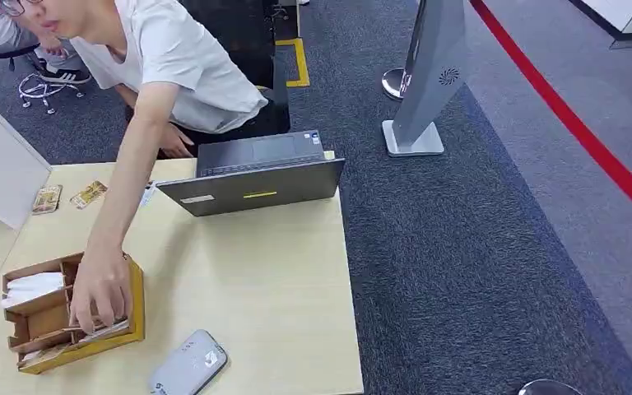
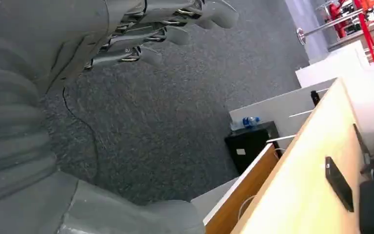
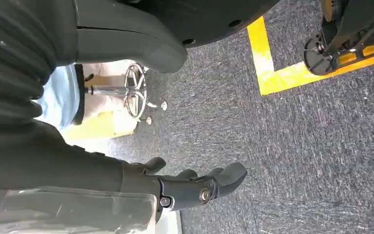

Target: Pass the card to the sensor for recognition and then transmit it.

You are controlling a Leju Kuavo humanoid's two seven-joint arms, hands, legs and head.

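In the head view a wooden card box (image 1: 136,304) stands at the table's front left, with white cards (image 1: 33,288) in one compartment. A person's hand (image 1: 100,290) reaches into the box and touches cards there. The grey card sensor (image 1: 188,366) lies flat near the table's front edge. Two loose cards (image 1: 47,198) (image 1: 88,194) lie at the back left of the table. My left hand (image 2: 160,24) hangs over dark carpet, fingers apart, holding nothing. My right hand (image 3: 195,187) also hangs over carpet with nothing in it.
A grey laptop (image 1: 251,174) sits half shut at the table's back edge. A white box (image 1: 0,169) stands at the left. The person leans over the table from behind. A grey kiosk stand (image 1: 428,82) and red barrier belt (image 1: 576,123) lie to the right.
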